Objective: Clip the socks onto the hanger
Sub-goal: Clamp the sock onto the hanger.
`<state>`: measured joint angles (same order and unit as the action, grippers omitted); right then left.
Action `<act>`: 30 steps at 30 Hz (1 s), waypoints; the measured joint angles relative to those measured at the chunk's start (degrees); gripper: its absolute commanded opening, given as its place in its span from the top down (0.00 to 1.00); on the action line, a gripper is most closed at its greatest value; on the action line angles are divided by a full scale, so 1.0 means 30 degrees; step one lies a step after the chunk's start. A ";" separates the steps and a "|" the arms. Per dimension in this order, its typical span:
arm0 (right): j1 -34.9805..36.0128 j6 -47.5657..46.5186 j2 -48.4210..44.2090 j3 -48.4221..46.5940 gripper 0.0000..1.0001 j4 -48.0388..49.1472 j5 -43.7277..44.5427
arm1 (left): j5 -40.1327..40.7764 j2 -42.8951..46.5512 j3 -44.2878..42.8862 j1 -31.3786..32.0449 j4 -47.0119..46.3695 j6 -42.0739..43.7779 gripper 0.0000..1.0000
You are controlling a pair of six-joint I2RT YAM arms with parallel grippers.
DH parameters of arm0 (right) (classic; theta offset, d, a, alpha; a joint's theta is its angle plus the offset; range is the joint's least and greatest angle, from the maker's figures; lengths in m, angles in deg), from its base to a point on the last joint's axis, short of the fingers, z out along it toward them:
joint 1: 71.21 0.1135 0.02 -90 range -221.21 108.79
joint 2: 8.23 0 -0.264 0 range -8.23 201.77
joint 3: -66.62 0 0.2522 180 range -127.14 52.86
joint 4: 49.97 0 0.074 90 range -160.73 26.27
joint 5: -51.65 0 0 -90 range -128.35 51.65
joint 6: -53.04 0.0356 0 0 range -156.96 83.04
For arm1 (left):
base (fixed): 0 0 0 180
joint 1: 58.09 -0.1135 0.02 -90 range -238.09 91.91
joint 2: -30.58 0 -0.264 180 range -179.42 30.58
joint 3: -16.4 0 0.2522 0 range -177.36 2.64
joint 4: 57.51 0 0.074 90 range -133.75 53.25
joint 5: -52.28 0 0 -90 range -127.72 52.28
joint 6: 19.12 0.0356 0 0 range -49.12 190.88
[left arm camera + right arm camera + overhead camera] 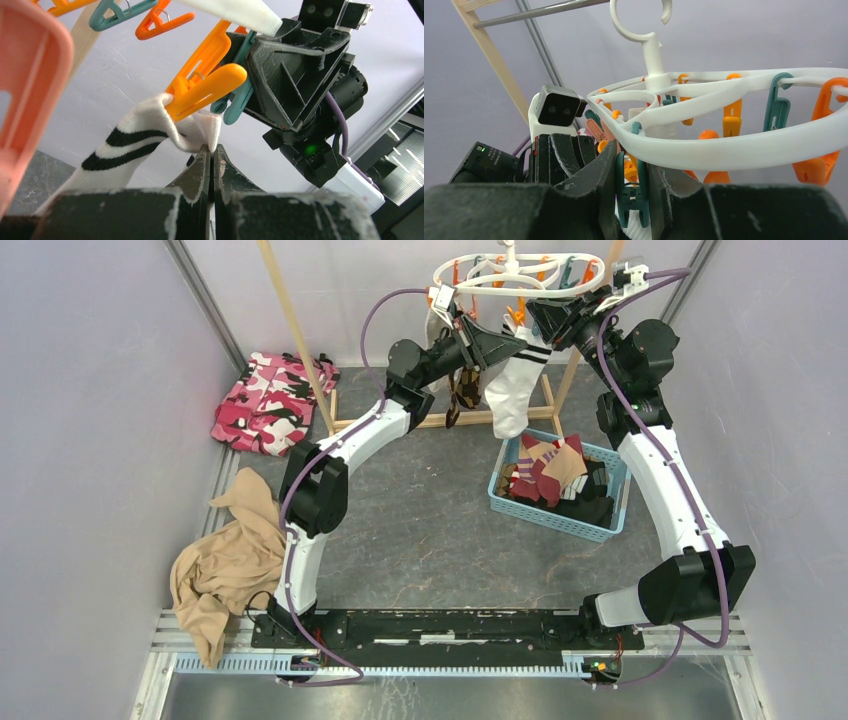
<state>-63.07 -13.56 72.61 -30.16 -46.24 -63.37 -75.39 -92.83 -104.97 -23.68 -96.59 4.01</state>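
Observation:
The white hanger [510,275] with orange and teal clothespins hangs at the back, and its ring [724,145] fills the right wrist view. A white sock with dark stripes [512,380] hangs below it. My left gripper [210,149] is shut on the edge of this sock's cuff [130,145]. An orange clothespin [207,90] bites the cuff just above. My right gripper [631,165] is shut on a teal clothespin [631,192] under the ring, squeezing its handles, with white sock cloth below it. A brown argyle sock [462,390] hangs at the left of the hanger.
A blue basket [610,525] at the right holds several more socks, maroon and tan, dark and striped. The wooden rack frame [300,330] stands at the back. A pink camouflage cloth [272,400] lies at back left. A large tan garment [225,560] lies at near left.

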 measured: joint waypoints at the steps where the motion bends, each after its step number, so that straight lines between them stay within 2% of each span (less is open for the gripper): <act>1: 0.0000 0.0007 0.0000 0.0000 1.00 0.0000 0.0000 | -0.0109 0.0000 0.0044 -0.0029 0.0007 0.0000 0.98; 30: 0.0000 0.0189 0.0000 0.0138 1.00 0.0277 -0.0138 | -0.1399 -0.0656 -0.0692 -0.0466 -0.0867 -0.2033 0.98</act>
<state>-63.07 -12.99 72.61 -29.75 -45.40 -63.78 -79.58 -94.80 -107.05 -25.08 -99.19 -2.09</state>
